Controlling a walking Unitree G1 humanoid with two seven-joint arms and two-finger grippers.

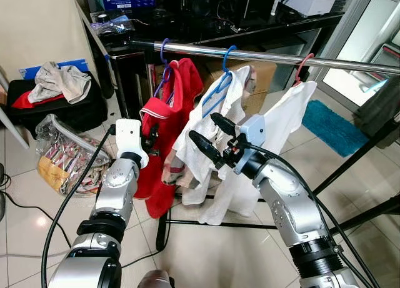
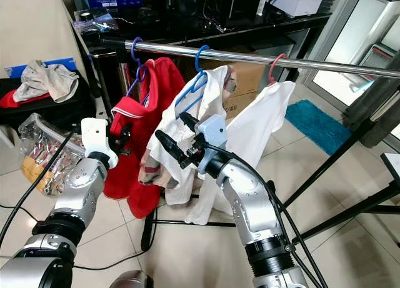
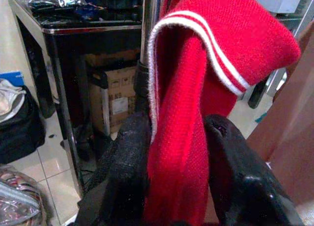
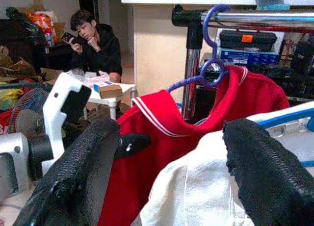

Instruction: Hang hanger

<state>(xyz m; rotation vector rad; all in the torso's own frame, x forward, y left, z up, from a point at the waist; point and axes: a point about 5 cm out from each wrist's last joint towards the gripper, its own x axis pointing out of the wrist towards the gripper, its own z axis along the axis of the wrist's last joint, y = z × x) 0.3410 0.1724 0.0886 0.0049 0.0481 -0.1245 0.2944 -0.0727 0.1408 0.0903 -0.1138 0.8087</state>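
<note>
Across the steel rail (image 1: 269,55) in front of us, three hangers are hanging: a purple hanger (image 1: 164,50) carrying a red shirt (image 1: 167,125), a blue hanger (image 1: 220,82) under a white shirt (image 1: 206,138), and a red hanger (image 1: 304,65) with another white garment (image 1: 284,122). We are pinching the red shirt's striped collar edge with our left hand (image 3: 179,172), its two black fingers (image 3: 128,172) pressing the fabric from both sides. Our right hand (image 1: 209,133) is hovering against the white shirt on the blue hanger, fingers spread apart and gripping nothing. Behind the rail, a black worktop (image 1: 187,35) is standing with boxes on it. On the tiled floor (image 1: 37,200) to our left, a bag of packets (image 1: 62,153) is lying. Through the right wrist view, a person (image 4: 95,44) is sitting in the background.
</note>
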